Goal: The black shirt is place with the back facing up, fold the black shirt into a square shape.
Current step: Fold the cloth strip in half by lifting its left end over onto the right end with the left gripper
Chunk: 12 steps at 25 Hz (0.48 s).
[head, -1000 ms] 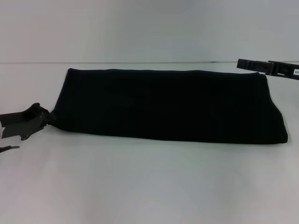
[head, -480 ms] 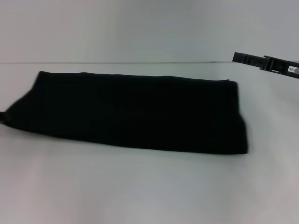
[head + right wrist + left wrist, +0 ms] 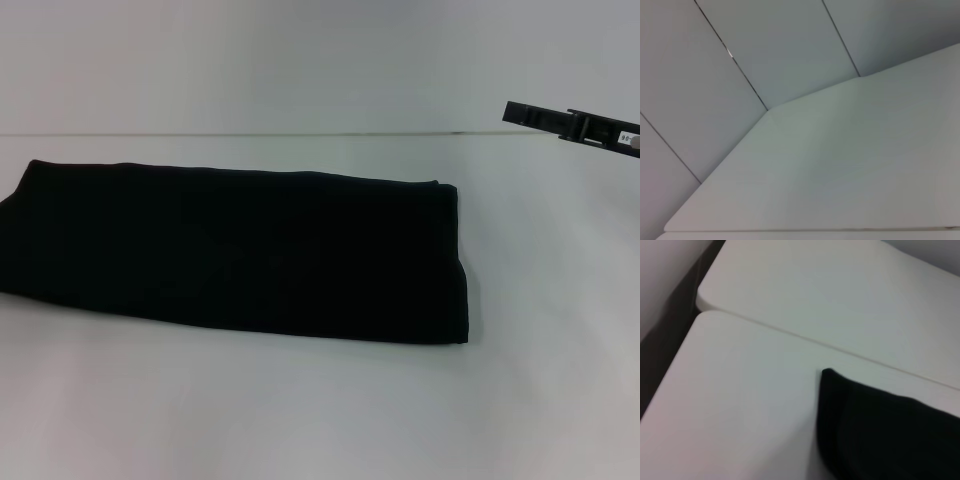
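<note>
The black shirt [image 3: 240,255] lies folded into a long flat band across the white table [image 3: 320,410], and its left end runs off the left edge of the head view. No lettering shows on it. One corner of the shirt [image 3: 885,435] appears in the left wrist view. My left gripper does not show in any view. My right gripper [image 3: 540,118] hovers at the far right, above the table and apart from the shirt, seen edge-on as a thin black bar.
A seam [image 3: 790,335] between two white tabletops runs just beyond the shirt's corner. The table edge [image 3: 670,385] drops to a dark gap beside it. The right wrist view shows a bare table corner [image 3: 765,112] and grey wall panels.
The shirt has slid well to the left across the table. The left gripper, at the shirt's left end a second ago, has left the head view. The right gripper has barely moved.
</note>
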Tool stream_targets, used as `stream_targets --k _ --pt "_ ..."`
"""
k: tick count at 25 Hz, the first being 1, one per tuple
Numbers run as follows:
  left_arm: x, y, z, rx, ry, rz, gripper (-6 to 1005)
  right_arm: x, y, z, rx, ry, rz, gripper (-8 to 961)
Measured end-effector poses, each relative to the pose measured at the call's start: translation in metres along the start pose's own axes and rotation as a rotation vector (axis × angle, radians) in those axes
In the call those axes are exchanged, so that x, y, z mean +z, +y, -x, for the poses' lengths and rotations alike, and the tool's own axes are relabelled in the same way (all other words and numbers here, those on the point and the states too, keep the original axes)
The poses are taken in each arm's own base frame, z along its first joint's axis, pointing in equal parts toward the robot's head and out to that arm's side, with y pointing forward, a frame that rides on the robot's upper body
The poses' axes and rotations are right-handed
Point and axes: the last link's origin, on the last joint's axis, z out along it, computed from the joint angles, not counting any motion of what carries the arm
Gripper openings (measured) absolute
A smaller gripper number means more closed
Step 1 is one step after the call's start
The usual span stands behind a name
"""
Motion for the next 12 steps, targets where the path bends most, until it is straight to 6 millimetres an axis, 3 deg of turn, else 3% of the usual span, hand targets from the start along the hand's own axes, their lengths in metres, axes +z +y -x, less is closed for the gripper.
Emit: stream_targets --k 3,6,9,12 --pt "0.003 0.008 -0.009 0.015 0.012 0.034 28 0.000 0.000 0.001 -0.012 -0.002 -0.002 882" --pt "0.009 0.030 -0.020 0.030 0.017 0.121 28 -0.002 -0.002 0.002 -0.026 -0.005 -0.009 883" --pt "0.020 0.073 -0.037 0.048 0.016 0.292 27 -0.007 -0.007 0.001 -0.040 -0.009 -0.022 883" --pt "0.034 0.140 -0.052 0.068 0.005 0.528 27 -0.011 -0.011 0.002 -0.051 -0.010 -0.034 883"
